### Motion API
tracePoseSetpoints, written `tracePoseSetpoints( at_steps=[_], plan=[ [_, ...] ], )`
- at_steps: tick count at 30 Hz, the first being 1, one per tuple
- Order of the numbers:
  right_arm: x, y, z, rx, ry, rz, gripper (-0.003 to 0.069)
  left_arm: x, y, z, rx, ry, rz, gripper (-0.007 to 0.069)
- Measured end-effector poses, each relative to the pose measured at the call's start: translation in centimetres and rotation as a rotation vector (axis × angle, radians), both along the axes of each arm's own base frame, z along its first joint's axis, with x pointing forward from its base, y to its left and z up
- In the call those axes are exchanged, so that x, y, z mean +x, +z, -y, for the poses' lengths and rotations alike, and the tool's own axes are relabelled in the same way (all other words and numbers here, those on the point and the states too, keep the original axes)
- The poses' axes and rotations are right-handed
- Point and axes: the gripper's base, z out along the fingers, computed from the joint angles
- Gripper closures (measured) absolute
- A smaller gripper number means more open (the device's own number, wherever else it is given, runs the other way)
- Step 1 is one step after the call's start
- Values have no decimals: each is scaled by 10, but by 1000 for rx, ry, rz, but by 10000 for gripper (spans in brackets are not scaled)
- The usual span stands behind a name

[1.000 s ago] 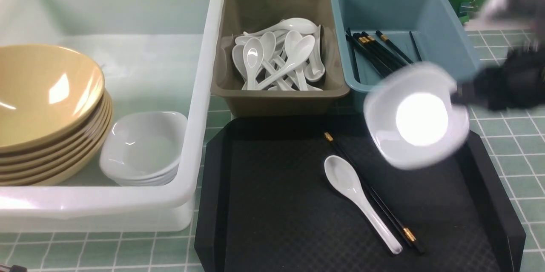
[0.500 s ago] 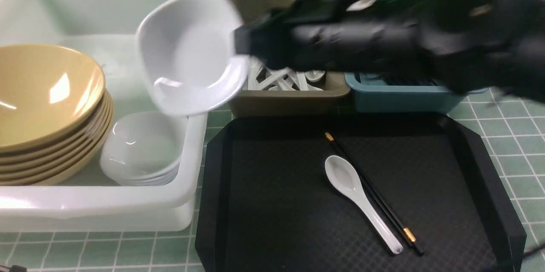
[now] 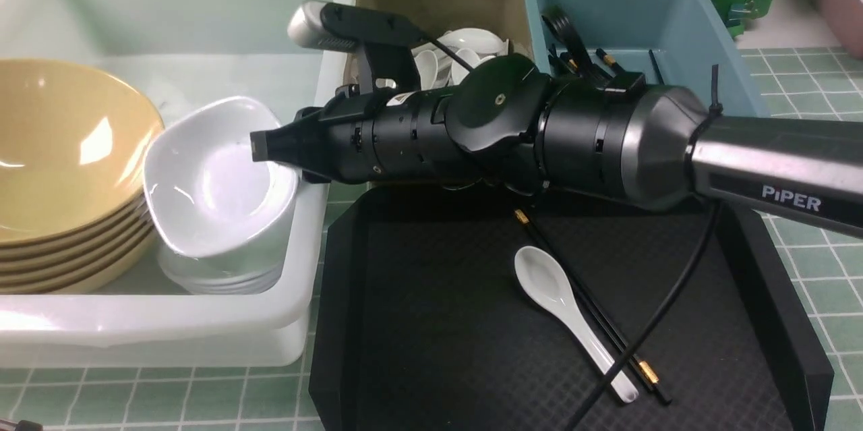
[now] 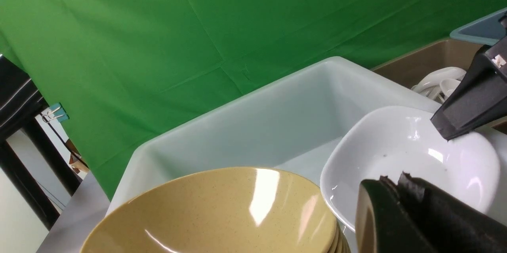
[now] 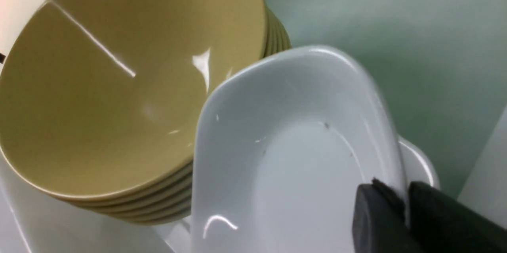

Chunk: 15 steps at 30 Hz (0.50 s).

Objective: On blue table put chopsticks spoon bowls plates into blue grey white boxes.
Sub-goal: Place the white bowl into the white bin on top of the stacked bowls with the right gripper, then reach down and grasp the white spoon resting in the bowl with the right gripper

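Observation:
My right gripper [image 3: 259, 146] reaches over the white tub [image 3: 317, 242] and is shut on the rim of a white plate [image 3: 209, 195], which tilts above a stack of like plates [image 3: 222, 276]. In the right wrist view the plate's [image 5: 297, 166] rim sits between the fingers of the gripper [image 5: 406, 193]. Several tan bowls [image 3: 61, 148] are stacked beside it in the tub. A white spoon [image 3: 553, 296] and black chopsticks [image 3: 600, 323] lie on the black tray [image 3: 418, 323]. My left gripper [image 4: 390, 179] is shut and empty, facing the tub.
The grey bin [image 3: 431, 6] holds several spoons [image 3: 472, 40]. The blue bin [image 3: 674, 19] holds chopsticks [image 3: 607, 56]. My right arm spans across both bins and the tray's far edge. The blue table [image 3: 822, 269] shows right of the tray.
My right arm has swept left from over the tray, carrying the plate across the bins and lowering it onto the plate stack in the white tub.

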Motion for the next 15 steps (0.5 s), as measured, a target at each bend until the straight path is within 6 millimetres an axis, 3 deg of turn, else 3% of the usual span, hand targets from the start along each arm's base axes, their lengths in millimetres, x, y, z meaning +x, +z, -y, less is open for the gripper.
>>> tracePoseSetpoints(
  at_steps=[10, 13, 15],
  plan=[
    [0, 5, 1, 8, 7, 2, 315, 0, 0, 0, -1, 0, 0, 620],
    [-3, 14, 9, -31, 84, 23, 305, 0, 0, 0, -2, 0, 0, 620],
    [-7, 30, 24, -96, 177, 58, 302, 0, 0, 0, -11, -1, -1, 620]
  ],
)
